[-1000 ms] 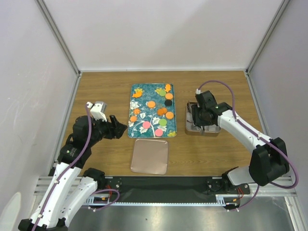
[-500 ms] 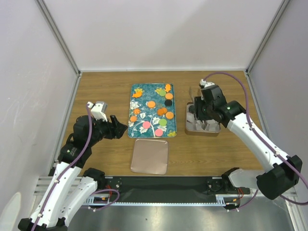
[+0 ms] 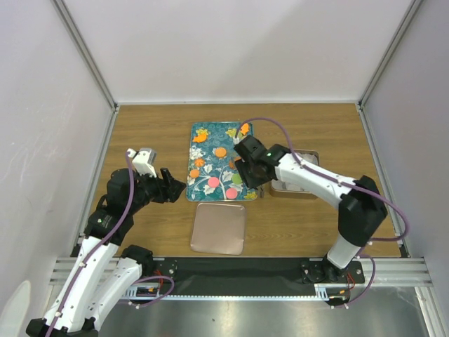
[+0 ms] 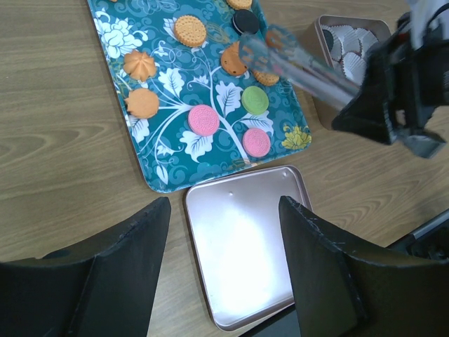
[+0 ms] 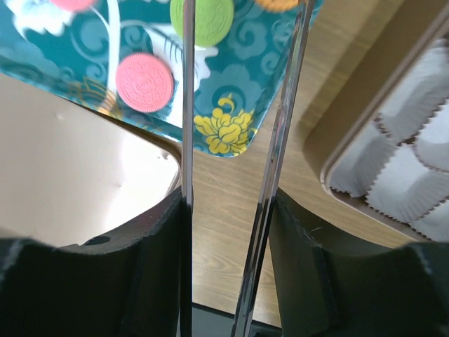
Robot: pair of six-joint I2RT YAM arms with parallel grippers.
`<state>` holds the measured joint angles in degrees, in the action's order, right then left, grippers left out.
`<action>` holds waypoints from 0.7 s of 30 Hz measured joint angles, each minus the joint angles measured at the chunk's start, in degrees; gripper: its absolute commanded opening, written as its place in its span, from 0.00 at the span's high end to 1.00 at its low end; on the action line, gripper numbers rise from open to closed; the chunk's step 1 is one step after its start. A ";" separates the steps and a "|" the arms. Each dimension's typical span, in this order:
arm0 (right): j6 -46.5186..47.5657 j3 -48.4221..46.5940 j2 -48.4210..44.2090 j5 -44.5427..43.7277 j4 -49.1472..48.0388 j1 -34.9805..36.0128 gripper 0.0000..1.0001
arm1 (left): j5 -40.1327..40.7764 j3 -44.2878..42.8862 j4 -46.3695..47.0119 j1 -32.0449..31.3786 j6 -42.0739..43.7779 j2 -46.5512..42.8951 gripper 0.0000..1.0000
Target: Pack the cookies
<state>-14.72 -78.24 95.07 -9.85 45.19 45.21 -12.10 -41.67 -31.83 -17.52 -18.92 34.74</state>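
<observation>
Several round cookies lie on the teal flowered tray (image 3: 210, 140): orange (image 3: 220, 152), pink (image 3: 213, 182), and in the left wrist view green (image 4: 255, 100), pink (image 4: 204, 119) and black (image 4: 245, 21). My right gripper (image 3: 247, 172) hangs over the tray's near right part, shut on metal tongs (image 4: 302, 63) whose tips reach over the orange cookies. In the right wrist view the tongs' blades (image 5: 186, 105) run past a green cookie (image 5: 211, 20) and a pink cookie (image 5: 144, 81). The tongs hold nothing that I can see. My left gripper (image 3: 172, 186) is open and empty, left of the tray.
An open tin (image 3: 309, 156) with white paper cups (image 5: 414, 161) stands right of the tray, partly hidden by the right arm. Its rose-gold lid (image 3: 219, 228) lies flat in front of the tray. Grey walls enclose the table.
My right arm has swung left from over the tin to over the tray's near right part, tongs still in its grip. The left arm has not moved.
</observation>
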 measured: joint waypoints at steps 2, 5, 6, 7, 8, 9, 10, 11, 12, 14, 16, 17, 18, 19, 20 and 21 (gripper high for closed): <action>0.22 -0.15 1.88 -0.39 0.24 0.76 0.48 | 0.00 0.00 0.00 0.00 0.00 0.00 0.30; 0.37 -0.57 2.93 -0.87 0.31 1.64 0.48 | -0.02 0.00 0.00 -0.11 0.00 0.00 0.30; 0.39 -0.81 2.99 -1.03 0.35 1.81 0.47 | 0.00 0.00 0.00 -0.13 0.00 -0.02 0.30; 0.42 -1.05 3.02 -1.22 0.33 1.88 0.47 | 0.00 0.00 0.00 -0.15 0.00 -0.02 0.30; 0.42 -1.38 3.02 -1.42 0.31 1.97 0.47 | -0.02 0.00 0.00 -0.15 0.00 -0.02 0.30; 0.44 -1.77 3.04 -1.57 0.31 2.05 0.47 | 0.00 0.00 0.00 -0.15 0.00 -0.02 0.30; 0.44 -2.16 3.13 -1.77 0.28 2.16 0.48 | 0.00 0.00 0.00 -0.15 0.00 -0.02 0.30; 0.44 -2.45 3.26 -1.86 0.24 2.29 0.48 | 0.00 0.00 0.00 -0.15 0.00 -0.02 0.30; 0.44 -2.93 3.56 -2.03 0.28 2.34 0.48 | 0.00 0.00 0.00 -0.15 0.00 -0.02 0.30; 0.44 -3.34 4.13 -2.40 0.15 2.56 0.48 | 0.00 0.00 0.00 -0.15 0.00 -0.02 0.30; 0.44 -3.43 4.81 -2.64 0.17 2.95 0.48 | 0.00 0.00 0.00 -0.17 0.00 -0.04 0.30; 0.44 -3.43 5.14 -2.73 0.22 3.17 0.48 | 0.00 0.00 0.00 -0.20 0.00 -0.04 0.30; 0.44 -3.43 5.44 -2.78 0.24 3.37 0.48 | 0.00 0.00 0.00 -0.22 0.00 -0.11 0.30; 0.44 -3.43 5.62 -2.80 0.24 3.45 0.48 | 0.00 0.00 0.00 -0.24 0.00 -0.20 0.30; 0.44 -3.43 5.81 -2.80 0.26 3.50 0.48 | 0.00 0.00 0.00 -0.26 0.00 -0.20 0.30; 0.44 -3.43 5.90 -2.78 0.31 3.52 0.49 | 0.00 0.00 0.00 -0.26 0.00 -0.28 0.30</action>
<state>-14.28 -81.67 100.97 -12.62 45.50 48.73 -12.10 -41.67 -31.83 -17.78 -18.92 34.46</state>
